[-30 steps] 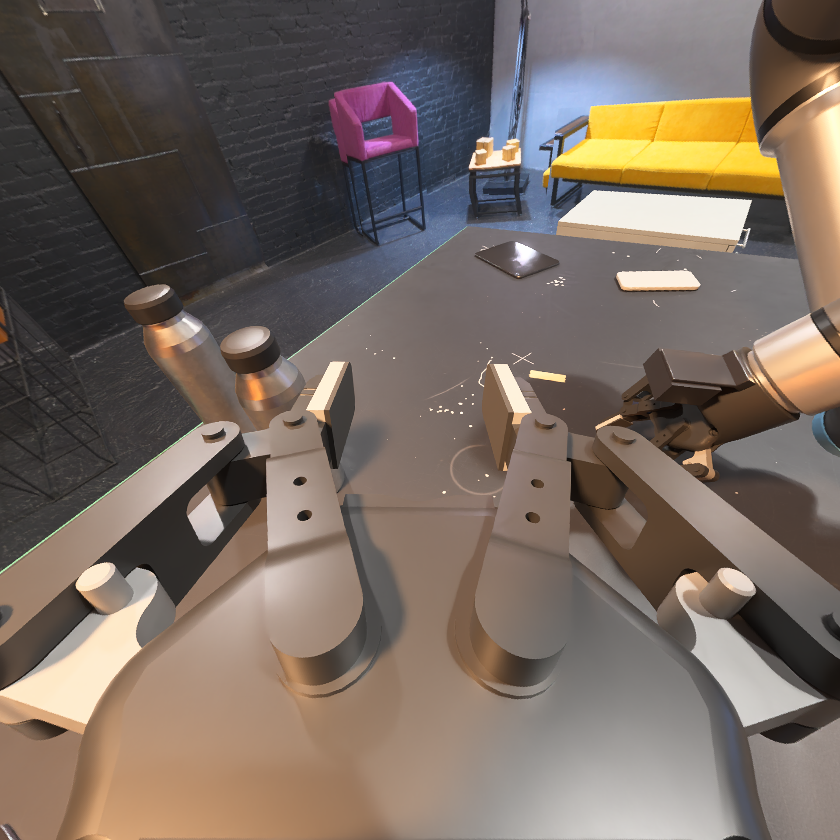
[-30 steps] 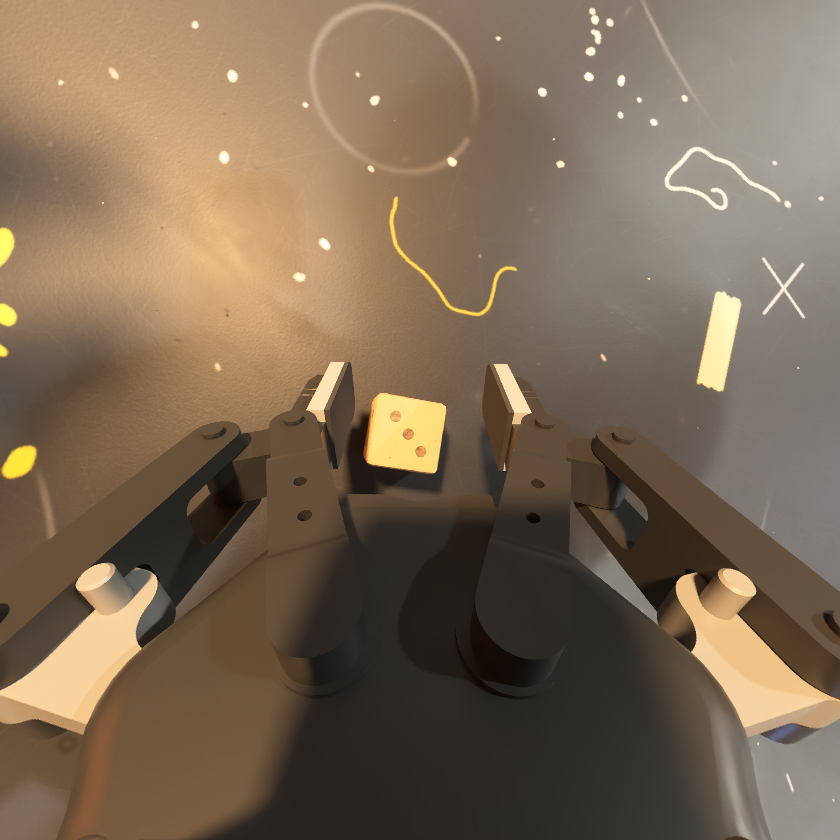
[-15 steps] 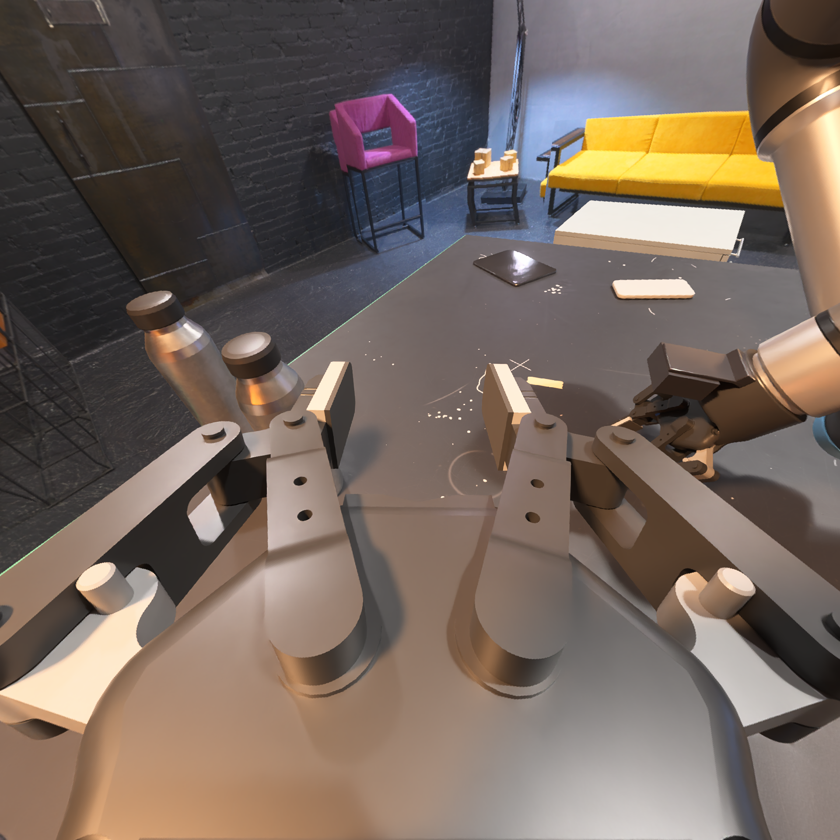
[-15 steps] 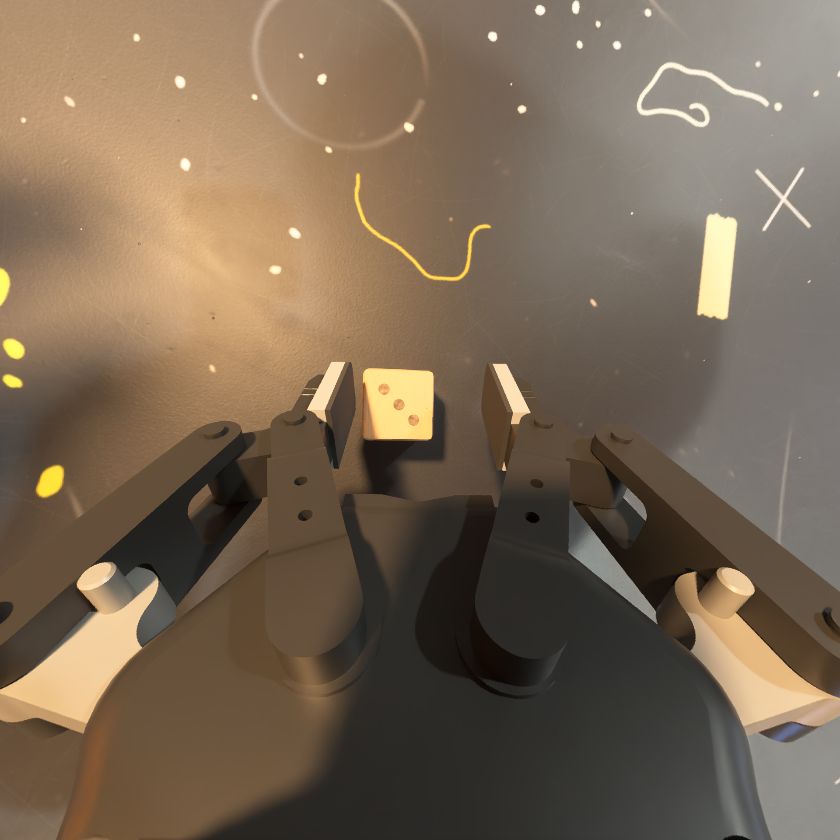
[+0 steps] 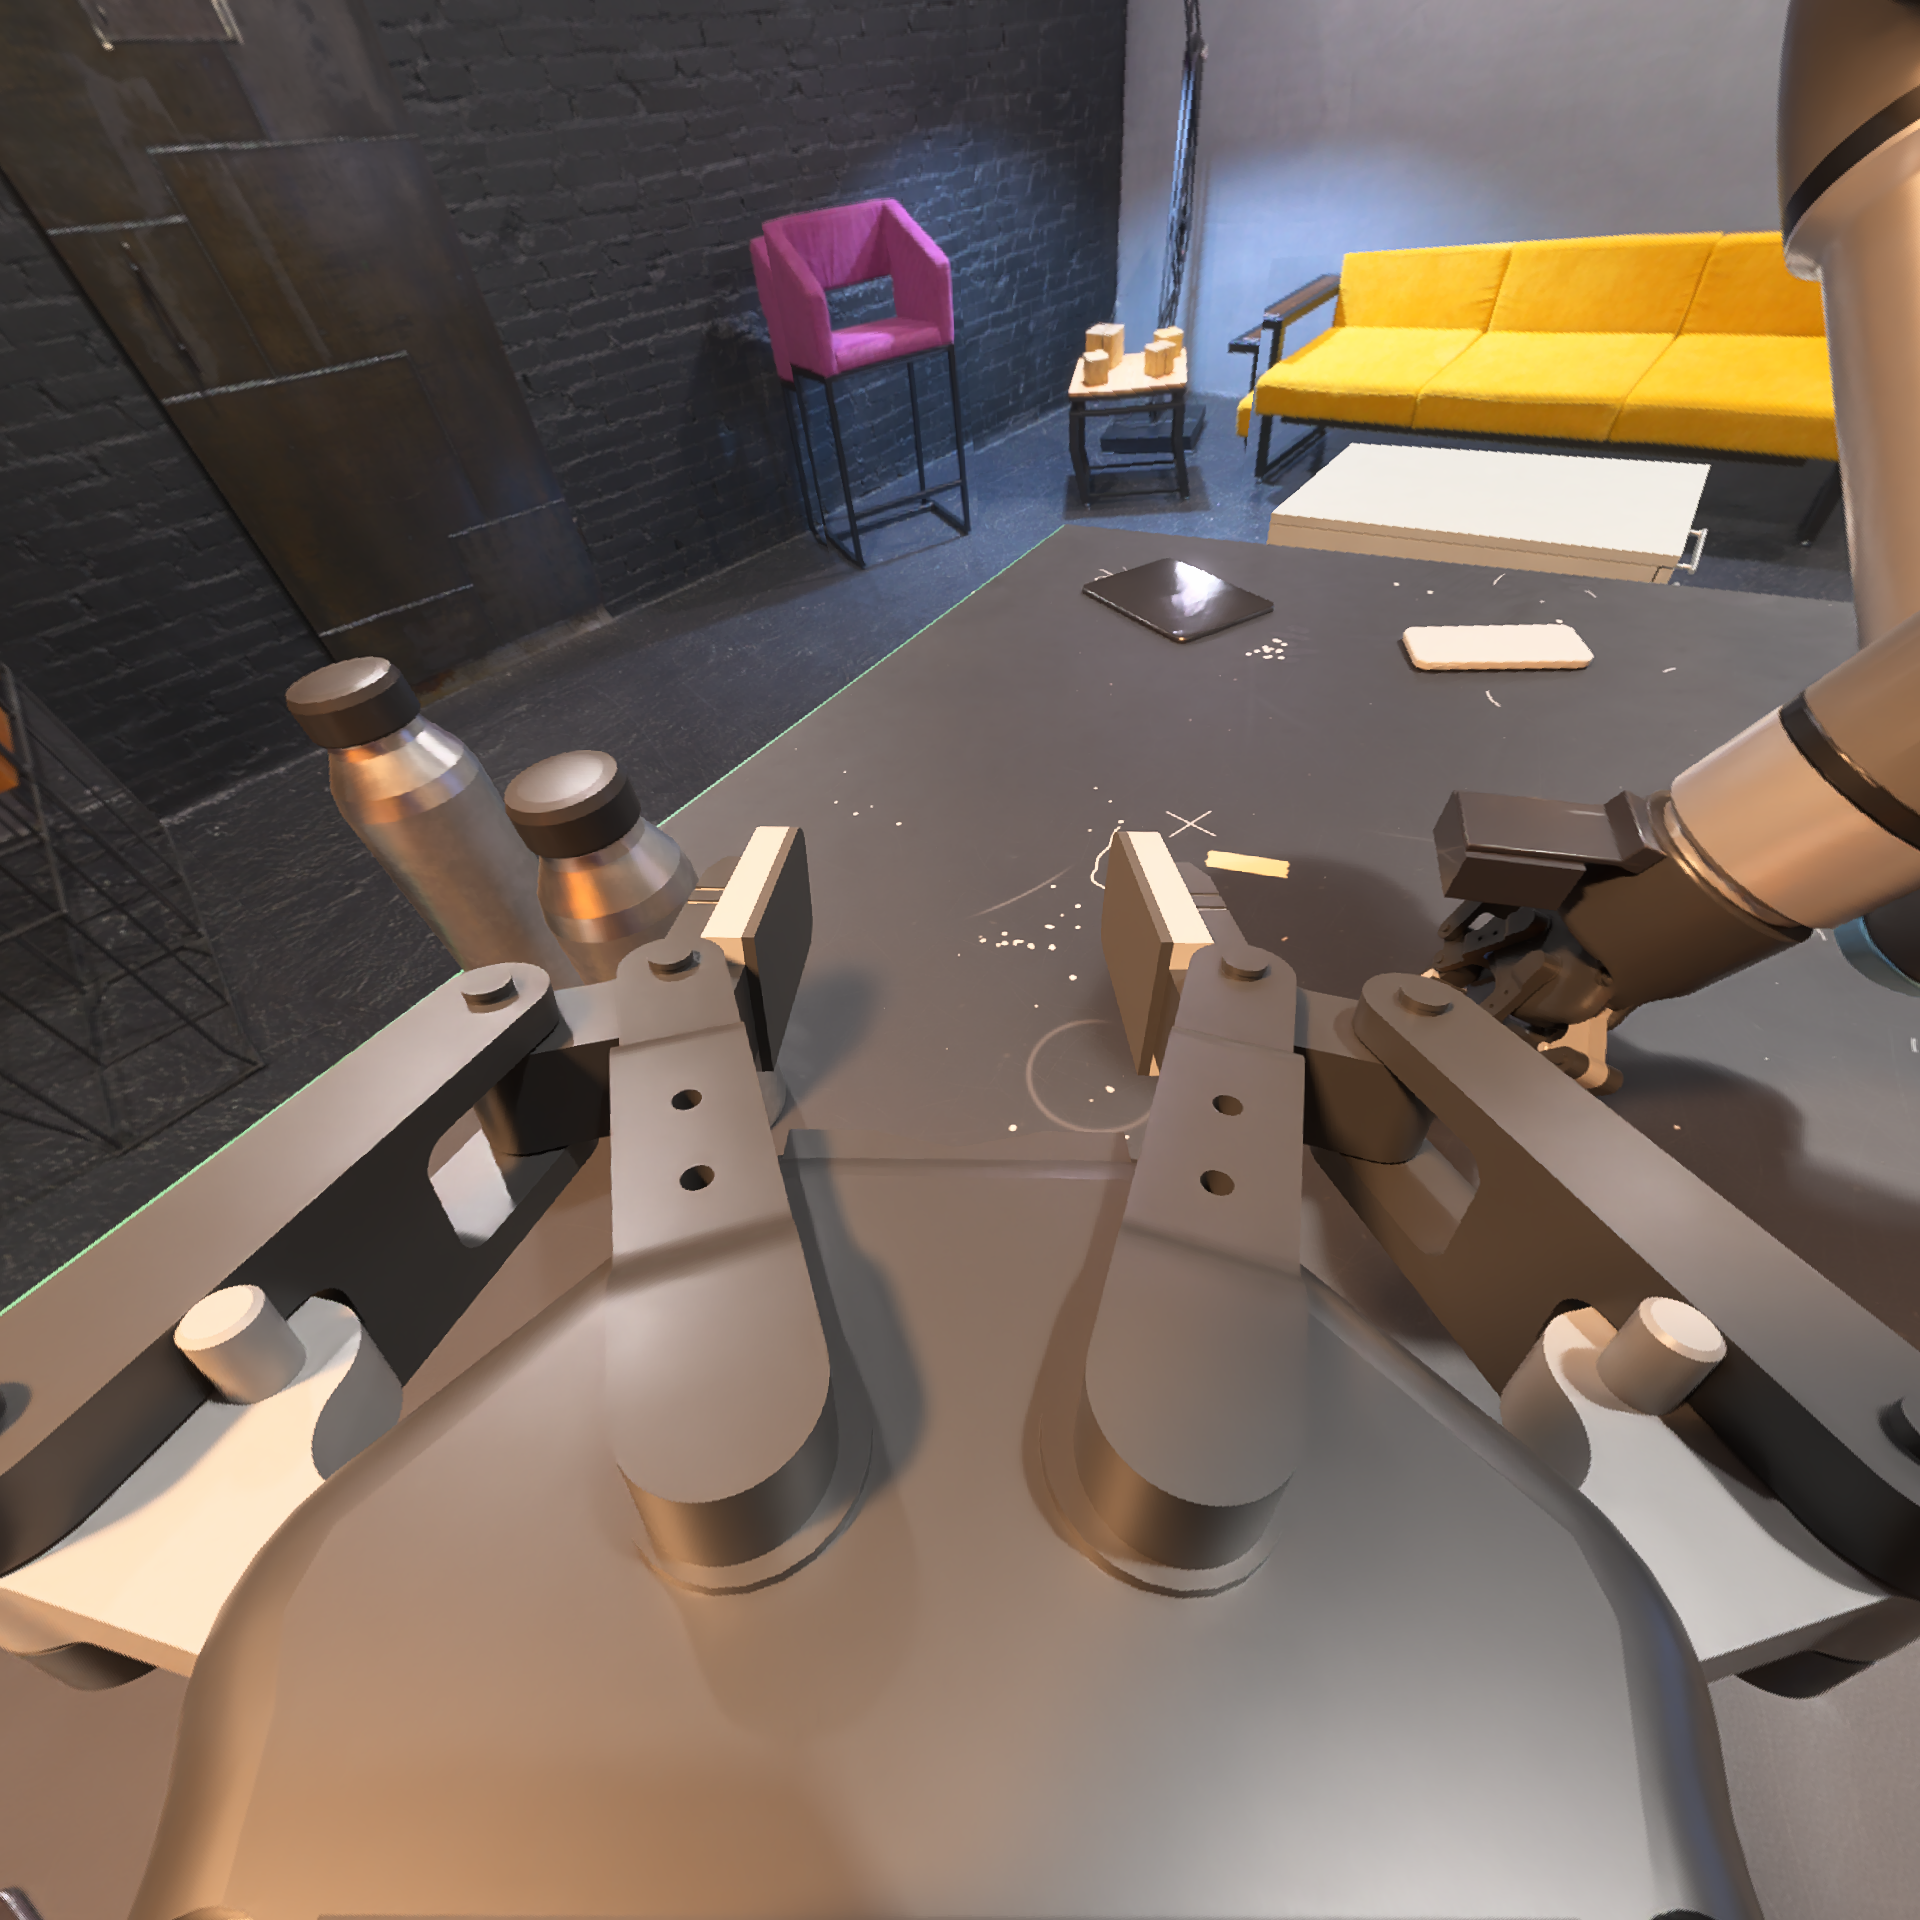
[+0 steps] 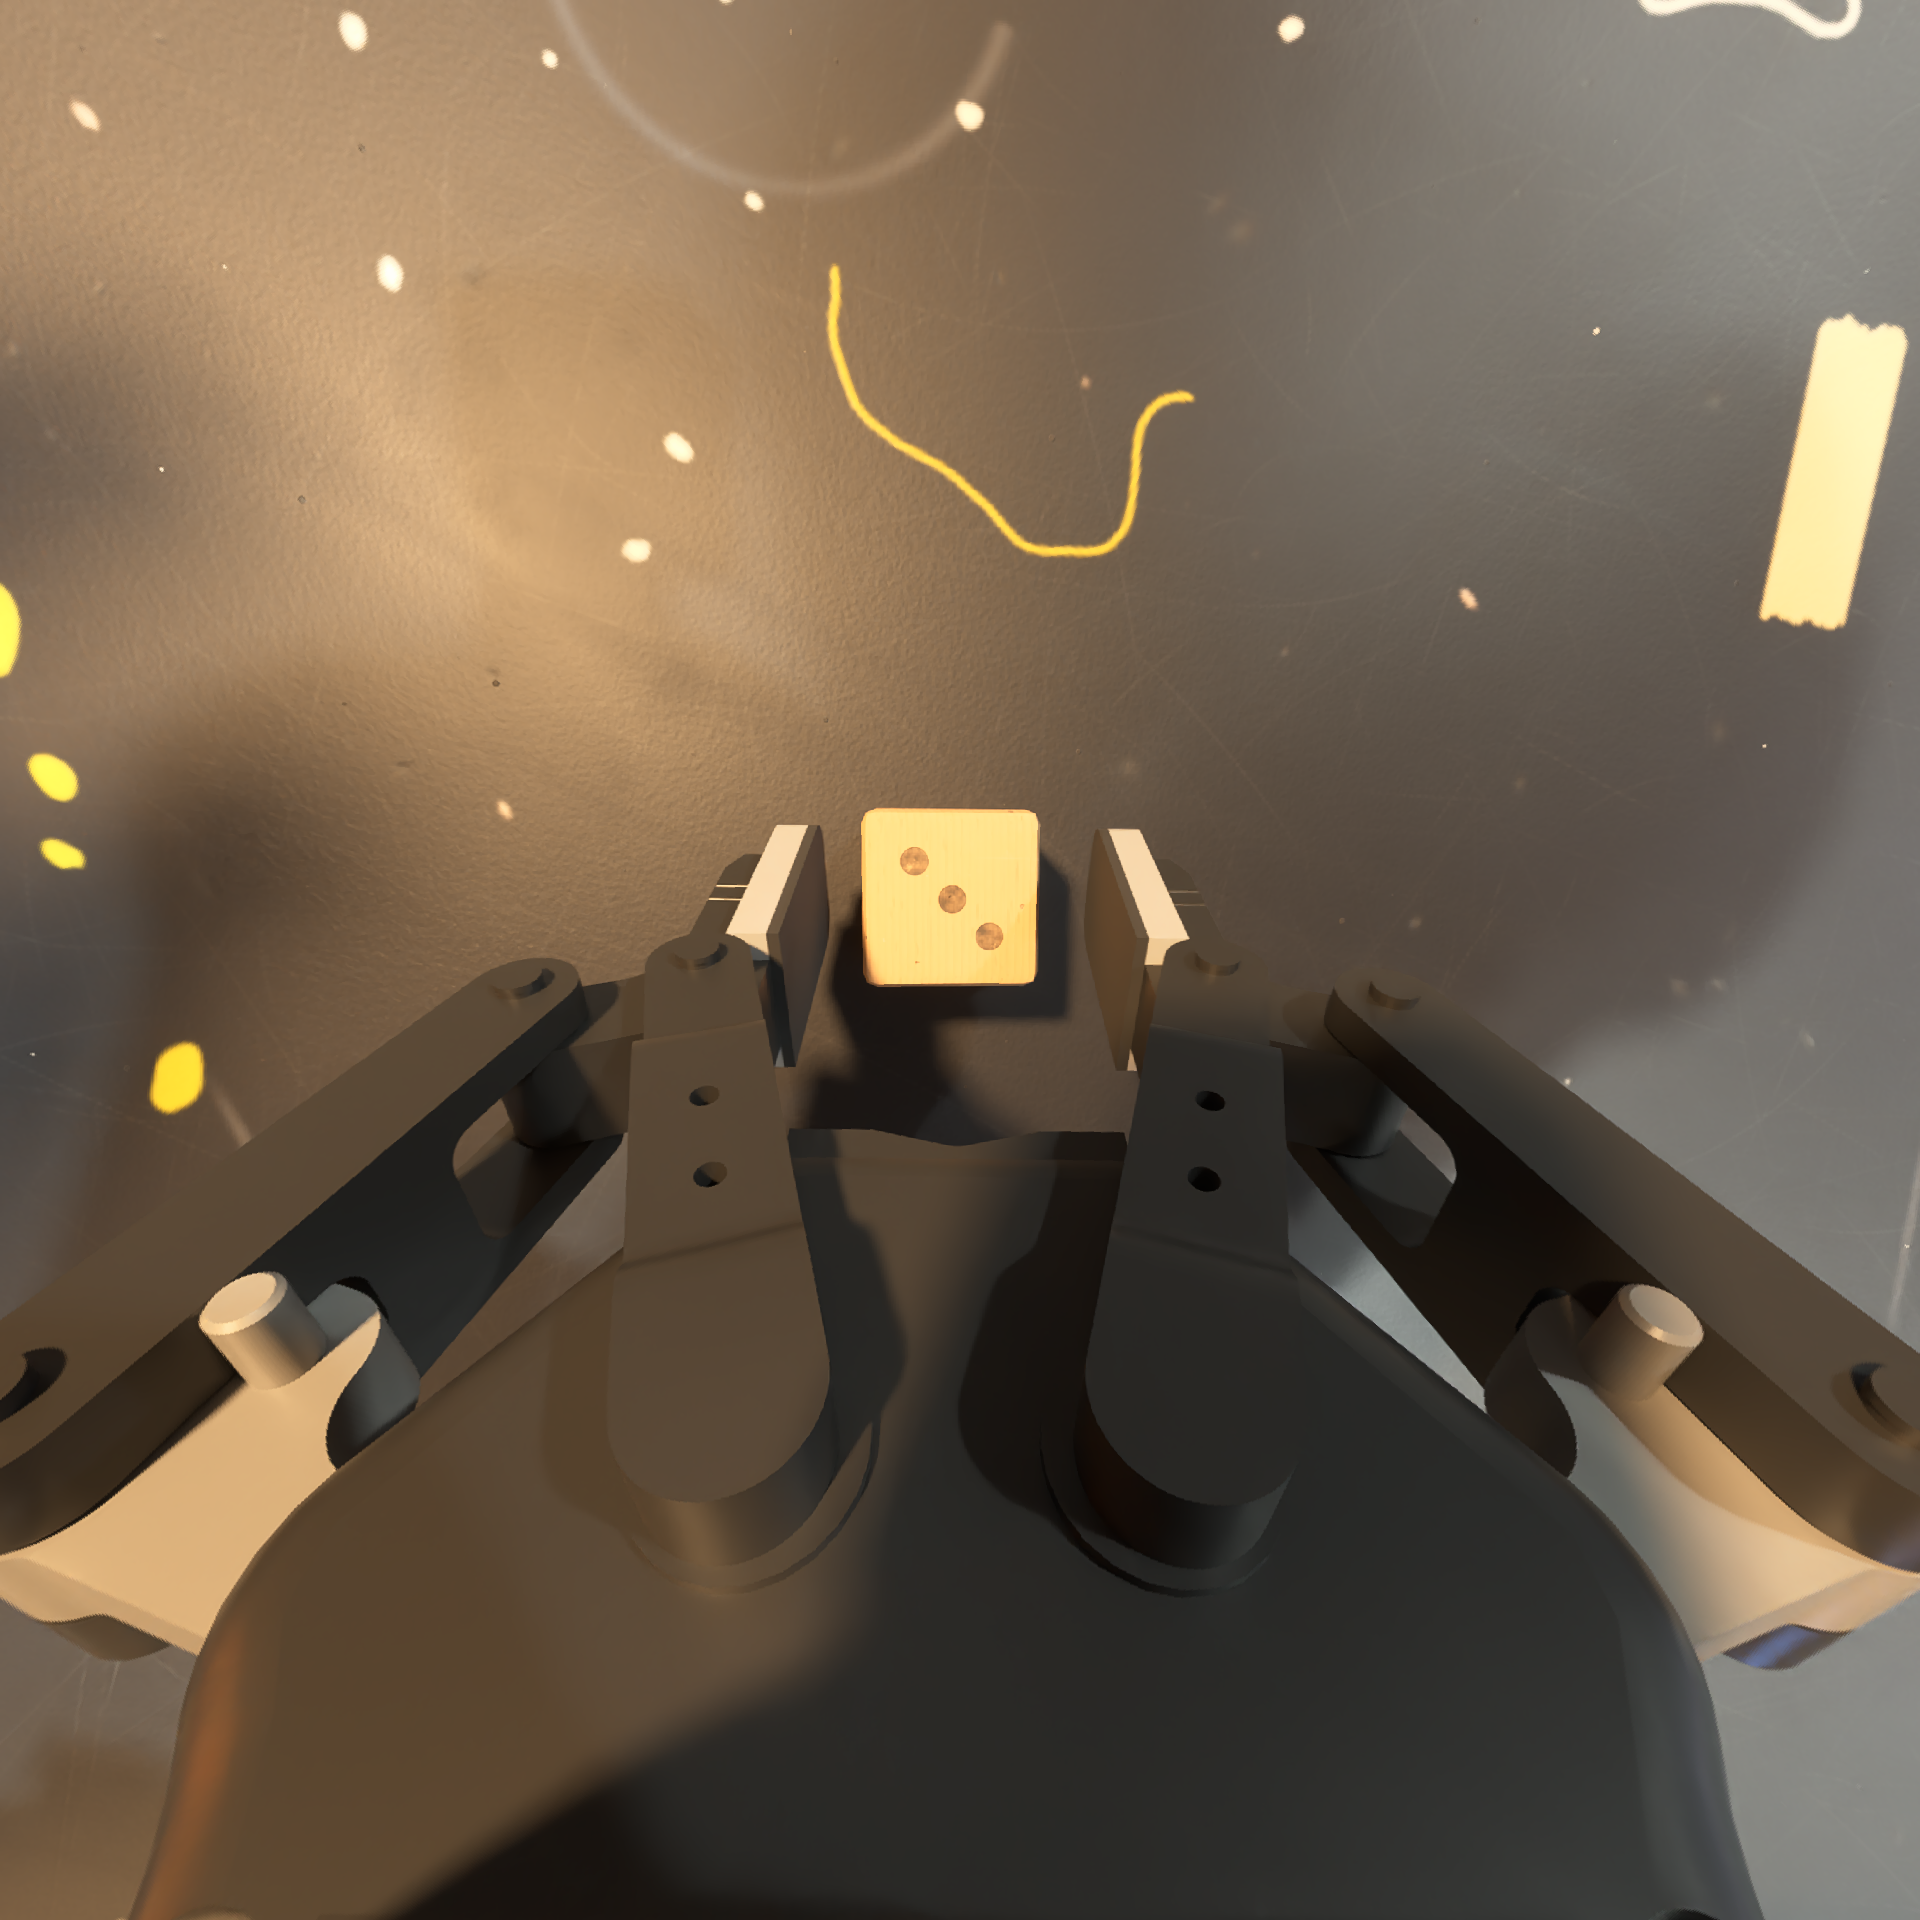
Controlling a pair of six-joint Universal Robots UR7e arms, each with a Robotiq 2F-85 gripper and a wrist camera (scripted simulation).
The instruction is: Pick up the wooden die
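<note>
The wooden die (image 6: 949, 896) lies on the dark grey table (image 6: 1351, 727) with three pips facing up. My right gripper (image 6: 951, 914) is low over it with one finger on each side. The jaws stand open, with a narrow gap left between each pad and the die. In the left wrist view the right gripper (image 5: 1527, 997) shows down at the table on the right, and the die is hidden behind it. My left gripper (image 5: 951, 935) is open and empty, held above the table.
Two metal bottles (image 5: 416, 810) (image 5: 603, 862) stand by the table's left edge, close to my left finger. A black square tile (image 5: 1179, 600) and a white flat bar (image 5: 1496, 646) lie far back. A pale tape strip (image 6: 1834, 473) lies right of the die.
My right gripper has come down and shifted so the die sits centred between its fingers, and the fingers have drawn closer to it. The left gripper has barely moved.
</note>
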